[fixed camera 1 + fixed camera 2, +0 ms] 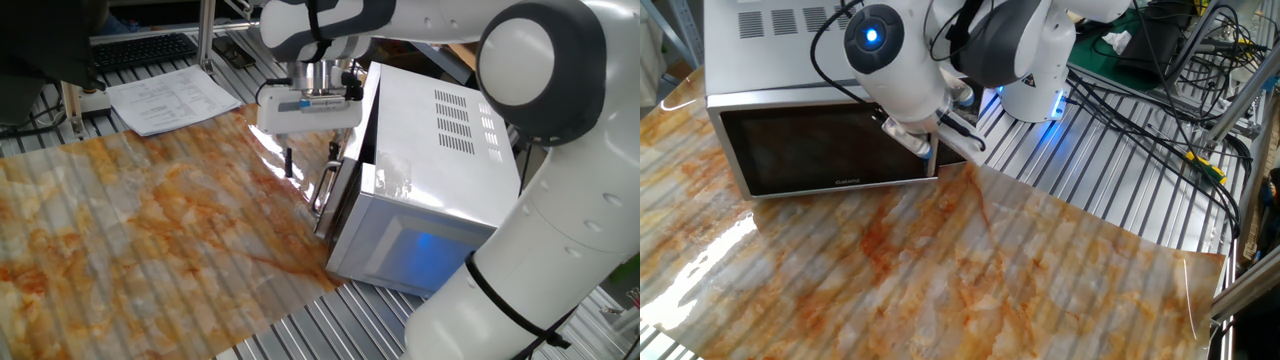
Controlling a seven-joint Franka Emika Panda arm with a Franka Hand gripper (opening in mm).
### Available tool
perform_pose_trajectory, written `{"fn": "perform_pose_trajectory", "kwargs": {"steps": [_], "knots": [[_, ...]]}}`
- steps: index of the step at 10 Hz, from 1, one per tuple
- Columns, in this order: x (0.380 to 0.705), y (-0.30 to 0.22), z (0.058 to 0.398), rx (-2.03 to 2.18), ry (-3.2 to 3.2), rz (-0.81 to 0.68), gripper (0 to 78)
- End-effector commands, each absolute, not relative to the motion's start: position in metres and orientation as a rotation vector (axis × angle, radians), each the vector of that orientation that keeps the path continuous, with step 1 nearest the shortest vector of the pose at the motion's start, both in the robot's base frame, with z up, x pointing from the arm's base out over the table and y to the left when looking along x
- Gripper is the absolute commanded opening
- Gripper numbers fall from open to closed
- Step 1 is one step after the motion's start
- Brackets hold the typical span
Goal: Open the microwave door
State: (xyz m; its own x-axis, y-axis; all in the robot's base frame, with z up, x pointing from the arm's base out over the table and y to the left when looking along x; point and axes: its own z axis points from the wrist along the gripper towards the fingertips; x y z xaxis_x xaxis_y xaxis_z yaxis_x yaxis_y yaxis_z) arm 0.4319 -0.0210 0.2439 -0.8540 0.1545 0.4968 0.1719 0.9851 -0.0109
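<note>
The white microwave [440, 150] stands at the right of one fixed view, and at the top left of the other fixed view [780, 40]. The microwave door [825, 150] has a dark window and stands slightly ajar, with a dark gap at its handle side. The curved silver handle [325, 190] has swung out from the body. My gripper [311, 160] hangs over the top of the handle, its two fingers spread apart. One dark finger [289, 163] is on the table side and the other is by the handle. In the other fixed view the gripper [925, 147] is at the door's right edge.
The microwave sits on a marbled orange cover [150, 230] laid over a slatted metal table. Papers [170, 100] and a keyboard [140, 48] lie behind. Cables [1160, 90] and the arm's base [1035, 90] are beside the microwave. My big white arm [540, 230] wraps around the microwave's near side.
</note>
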Motion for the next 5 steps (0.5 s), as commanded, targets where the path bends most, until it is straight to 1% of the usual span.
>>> {"fn": "perform_pose_trajectory", "kwargs": {"steps": [1,2,4,5], "knots": [[0.439,-0.016,0.248,-0.214,-2.656,0.042,77.5],[0.443,-0.015,0.249,-0.098,-2.719,0.123,77.5],[0.453,-0.013,0.252,-0.101,-2.716,0.119,77.5],[0.462,-0.011,0.256,-0.07,-2.74,0.161,77.5]]}}
